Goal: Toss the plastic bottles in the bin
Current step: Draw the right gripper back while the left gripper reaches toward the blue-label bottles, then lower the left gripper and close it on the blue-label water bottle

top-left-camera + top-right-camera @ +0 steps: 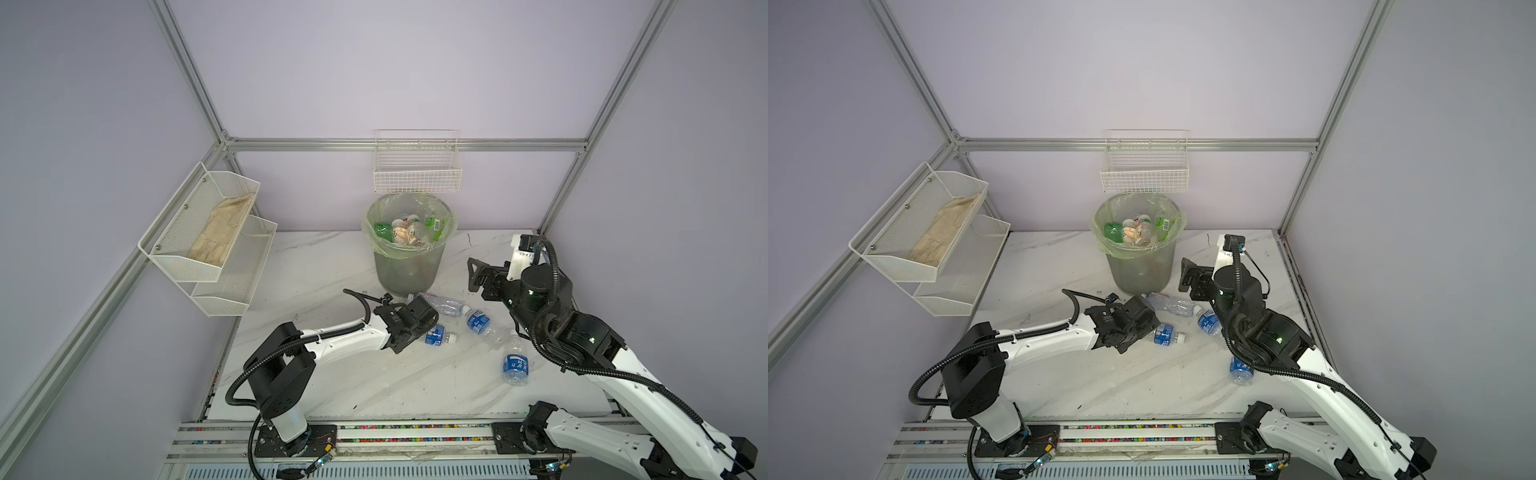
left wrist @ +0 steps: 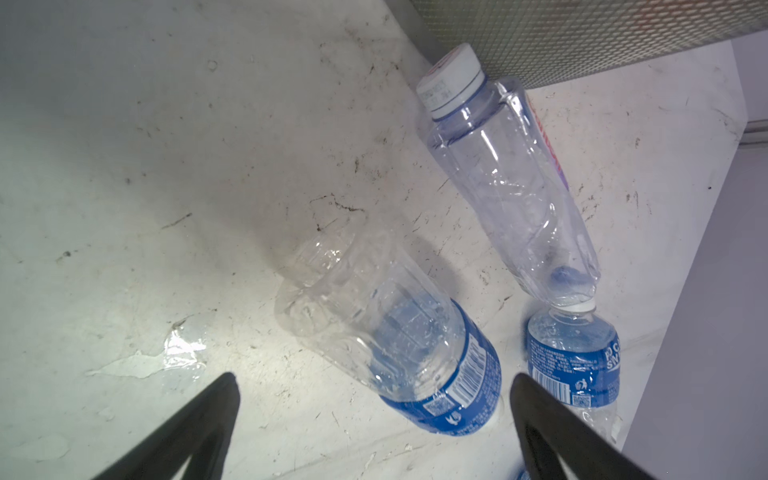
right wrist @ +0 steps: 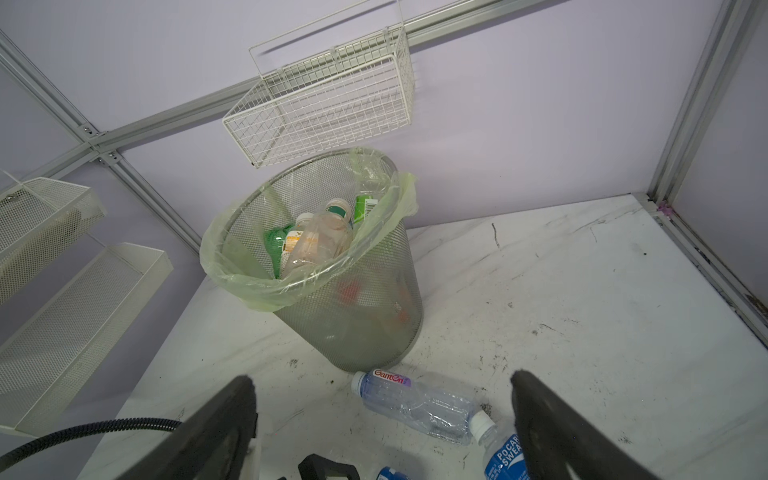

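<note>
Left pincer (image 2: 374, 374) gapes wide near a blue-labelled bottle (image 2: 395, 332); right pincer (image 3: 382, 374) wide, empty, facing the bin (image 3: 365, 332).

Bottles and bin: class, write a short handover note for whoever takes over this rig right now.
The left gripper is open and empty, with a blue-label bottle lying just ahead between its fingers.
The right gripper is open and empty, raised beside the bin.
Done: several bottles are in the bin.
Left: four bottles on the table before the bin: that one, a Ganten bottle, and two more blue-label bottles.
</note>
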`<action>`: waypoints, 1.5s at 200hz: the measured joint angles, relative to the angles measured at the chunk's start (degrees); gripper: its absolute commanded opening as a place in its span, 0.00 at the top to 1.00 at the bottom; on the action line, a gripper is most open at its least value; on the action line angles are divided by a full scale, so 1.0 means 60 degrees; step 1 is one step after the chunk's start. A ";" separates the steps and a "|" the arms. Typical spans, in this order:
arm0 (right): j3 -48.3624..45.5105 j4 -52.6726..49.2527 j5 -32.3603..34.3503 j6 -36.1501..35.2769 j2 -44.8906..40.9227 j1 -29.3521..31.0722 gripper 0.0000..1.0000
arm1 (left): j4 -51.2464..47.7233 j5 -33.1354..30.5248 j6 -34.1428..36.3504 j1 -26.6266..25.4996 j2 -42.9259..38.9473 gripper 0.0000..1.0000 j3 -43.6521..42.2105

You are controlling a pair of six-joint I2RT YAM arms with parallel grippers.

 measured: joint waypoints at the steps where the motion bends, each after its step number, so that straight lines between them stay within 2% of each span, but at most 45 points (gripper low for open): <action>1: 0.0000 0.0000 0.0000 0.0000 0.0000 0.0000 0.03 | -0.0007 0.0000 -0.0011 0.0000 0.0007 0.00 0.0011; 69: 0.0000 -0.0084 0.0153 0.0000 -0.0270 0.0000 0.03 | -0.0423 0.0193 -0.0736 -0.0055 0.0954 0.01 0.0918; 154: 0.0000 -0.0317 0.0215 0.0011 -0.0350 0.0000 0.03 | -0.0619 0.0240 -0.1096 -0.0051 0.1719 0.00 0.1242; 202: 0.0000 -0.0379 0.0211 0.0036 -0.0361 0.0000 0.03 | -0.0652 0.0317 -0.1231 -0.0029 0.1974 0.09 0.1242; 242: 0.0000 -0.0477 0.0215 0.0073 -0.0492 0.0000 0.03 | -0.0663 0.0426 -0.1446 0.0022 0.1996 0.23 0.1242; 263: -0.0022 -0.0484 0.0219 0.0087 -0.0543 0.0000 0.03 | -0.0663 0.0426 -0.1577 0.0080 0.1989 0.35 0.1242; 282: -0.0040 -0.0484 0.0219 0.0098 -0.0543 0.0000 0.03 | -0.0659 0.0390 -0.1650 0.0098 0.1953 0.50 0.1242; 300: -0.0062 -0.0499 0.0219 0.0102 -0.0543 0.0000 0.03 | -0.0674 0.0310 -0.1705 0.0120 0.1872 0.71 0.1242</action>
